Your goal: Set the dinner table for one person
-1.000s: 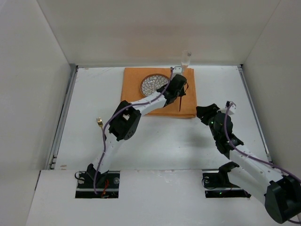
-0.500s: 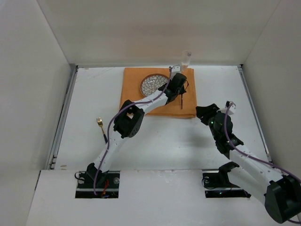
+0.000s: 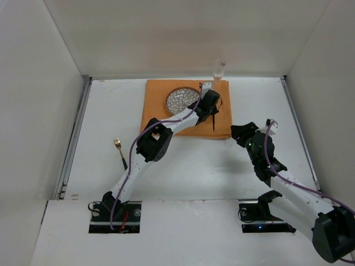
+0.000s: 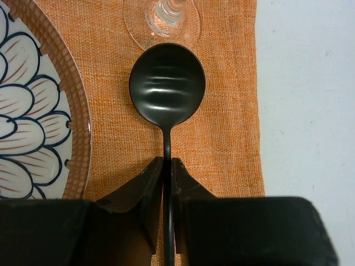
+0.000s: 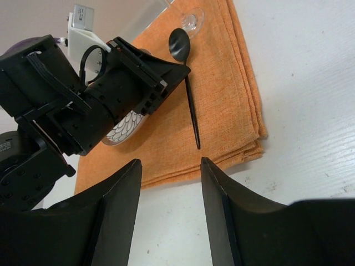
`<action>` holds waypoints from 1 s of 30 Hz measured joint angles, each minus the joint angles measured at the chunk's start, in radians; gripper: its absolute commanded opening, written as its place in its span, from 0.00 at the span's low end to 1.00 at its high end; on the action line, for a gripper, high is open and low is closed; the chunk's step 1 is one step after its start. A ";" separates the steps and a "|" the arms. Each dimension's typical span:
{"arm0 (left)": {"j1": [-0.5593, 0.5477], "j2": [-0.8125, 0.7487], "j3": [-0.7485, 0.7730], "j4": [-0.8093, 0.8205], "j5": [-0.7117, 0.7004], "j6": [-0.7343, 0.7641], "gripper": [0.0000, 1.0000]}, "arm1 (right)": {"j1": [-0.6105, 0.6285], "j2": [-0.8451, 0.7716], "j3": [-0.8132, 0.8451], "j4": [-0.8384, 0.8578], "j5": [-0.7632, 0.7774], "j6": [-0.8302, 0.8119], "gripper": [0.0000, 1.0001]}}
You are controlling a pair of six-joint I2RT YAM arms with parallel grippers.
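The left gripper point(image 4: 167, 166) clamps the thin handle of a matte black, round-bowled spoon point(image 4: 167, 83), its two dark fingers pressed in from either side just behind the bowl. The spoon points straight ahead of the fingertips and appears to lie flat on a woven orange cloth mat point(image 4: 227, 138). Directly beyond the spoon's bowl stands the round foot of a clear stemmed glass point(image 4: 162, 22); whether bowl and foot touch cannot be told. To this gripper's left sits a round plate with a brown rim and a dark petal pattern on white point(image 4: 28, 111), near the handle but apart from it. To its right, past the mat's edge, runs the bare surface of the large matte white dinner table point(image 4: 310, 111).

Seen from above, the table lies beneath both arms and reaches ahead of them to the back wall, with thin metal rails along its two sides. A fork with a gold head and dark handle point(image 3: 120, 151) lies on the white top, off the mat, well behind the left gripper and to its left.

The right gripper point(image 5: 169, 221) hangs released over bare tabletop, jaws spread with nothing between them. The mat's near corner lies just ahead of its fingertips, and the spoon's handle end lies farther ahead.
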 measured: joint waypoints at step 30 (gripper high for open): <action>-0.008 -0.680 -0.693 0.210 -0.065 0.094 0.46 | 0.030 0.014 0.000 0.004 0.019 -0.021 0.31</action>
